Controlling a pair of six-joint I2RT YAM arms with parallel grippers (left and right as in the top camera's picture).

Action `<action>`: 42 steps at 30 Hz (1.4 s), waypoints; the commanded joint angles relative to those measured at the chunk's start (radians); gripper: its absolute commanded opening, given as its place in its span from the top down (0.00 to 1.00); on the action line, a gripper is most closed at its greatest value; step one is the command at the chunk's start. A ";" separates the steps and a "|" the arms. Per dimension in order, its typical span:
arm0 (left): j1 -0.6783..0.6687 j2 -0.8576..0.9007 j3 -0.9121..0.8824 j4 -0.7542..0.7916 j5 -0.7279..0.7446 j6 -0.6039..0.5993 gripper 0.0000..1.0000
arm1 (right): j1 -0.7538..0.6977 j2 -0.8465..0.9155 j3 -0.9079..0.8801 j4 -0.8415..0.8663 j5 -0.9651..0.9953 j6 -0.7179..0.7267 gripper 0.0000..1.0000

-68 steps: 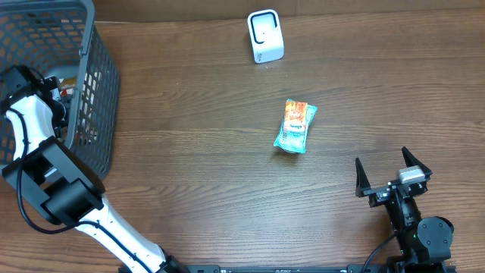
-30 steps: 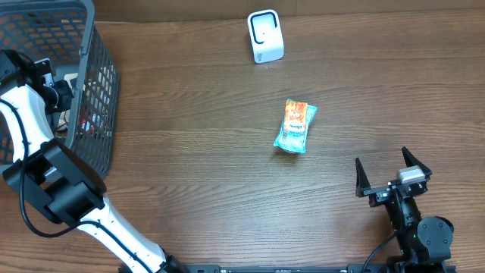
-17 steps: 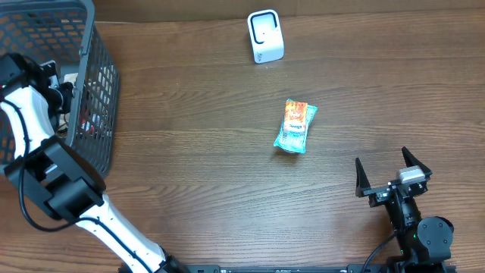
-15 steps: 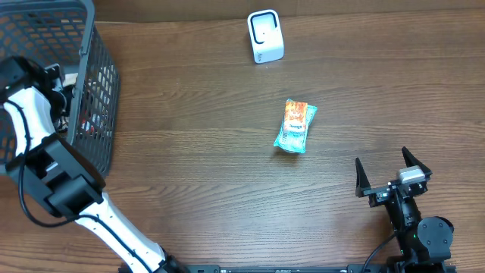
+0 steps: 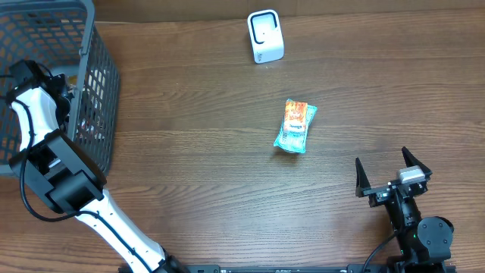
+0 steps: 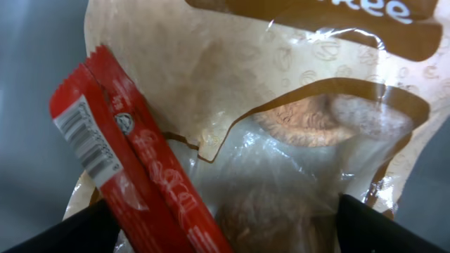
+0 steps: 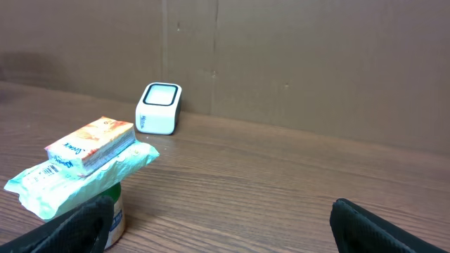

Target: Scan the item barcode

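Wooden table (image 5: 189, 174), grey mesh basket (image 5: 98, 76) at the far left, and the left arm (image 5: 34, 114) reaches into it. The left gripper (image 6: 235, 225) has its jaws spread wide over a tan pouch (image 6: 281, 105). A red stick (image 6: 140, 169) lies across that pouch, barcode (image 6: 88, 137) up. White scanner (image 5: 265, 36) at the far edge, centre. An orange-and-teal packet (image 5: 295, 126) lies mid-table. At the near right, the right gripper (image 5: 382, 159) gapes, holding nothing.
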 commanded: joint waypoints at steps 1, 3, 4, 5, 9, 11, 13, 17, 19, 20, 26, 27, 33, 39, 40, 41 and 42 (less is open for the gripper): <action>0.004 0.012 0.020 -0.022 -0.076 -0.055 0.04 | -0.002 -0.009 -0.011 0.005 -0.002 -0.004 0.00; 0.004 0.012 0.041 -0.039 -0.058 -0.061 0.01 | -0.002 -0.009 -0.011 0.005 -0.002 -0.004 0.00; 0.004 0.012 0.044 -0.040 -0.048 -0.063 0.01 | -0.002 -0.009 -0.011 0.005 -0.002 -0.004 0.00; 0.004 0.012 0.044 -0.040 -0.048 -0.079 0.00 | -0.002 -0.009 -0.011 0.005 -0.002 -0.004 0.00; 0.004 0.013 0.042 -0.042 -0.050 -0.142 0.02 | -0.002 -0.009 -0.011 0.005 -0.002 -0.004 0.00; 0.004 0.013 0.041 -0.042 -0.050 -0.167 0.01 | -0.002 -0.009 -0.011 0.005 -0.002 -0.004 0.00; 0.004 0.013 0.037 -0.042 -0.050 -0.188 0.00 | -0.002 -0.009 -0.011 0.005 -0.003 -0.004 0.00; 0.004 0.014 0.003 -0.026 -0.054 -0.203 0.00 | -0.002 -0.009 -0.011 0.005 -0.002 -0.004 0.00; 0.004 0.015 -0.021 -0.012 -0.058 -0.202 0.00 | -0.002 -0.009 -0.011 0.005 -0.002 -0.004 0.00; 0.004 0.015 -0.033 -0.004 -0.062 -0.202 0.00 | -0.002 -0.009 -0.011 0.005 -0.003 -0.004 0.00; 0.004 0.015 -0.132 0.076 -0.063 -0.198 0.21 | -0.002 -0.009 -0.011 0.005 -0.002 -0.004 0.00; 0.004 0.015 -0.136 0.077 -0.063 -0.195 0.30 | -0.002 -0.009 -0.011 0.005 -0.002 -0.004 0.00; 0.005 0.013 -0.076 0.047 -0.064 -0.153 0.96 | -0.002 -0.009 -0.011 0.005 -0.002 -0.004 0.00; 0.004 0.013 0.061 -0.059 -0.061 -0.153 0.96 | -0.002 -0.009 -0.011 0.005 -0.003 -0.004 0.00; 0.004 0.013 0.082 -0.074 -0.060 -0.154 0.96 | -0.002 -0.009 -0.011 0.005 -0.002 -0.004 0.00; 0.004 0.013 0.105 -0.093 -0.056 -0.154 0.96 | -0.002 -0.009 -0.011 0.005 -0.002 -0.004 0.00; 0.004 0.013 0.134 -0.116 -0.053 -0.154 0.96 | -0.002 -0.009 -0.011 0.005 -0.003 -0.004 0.00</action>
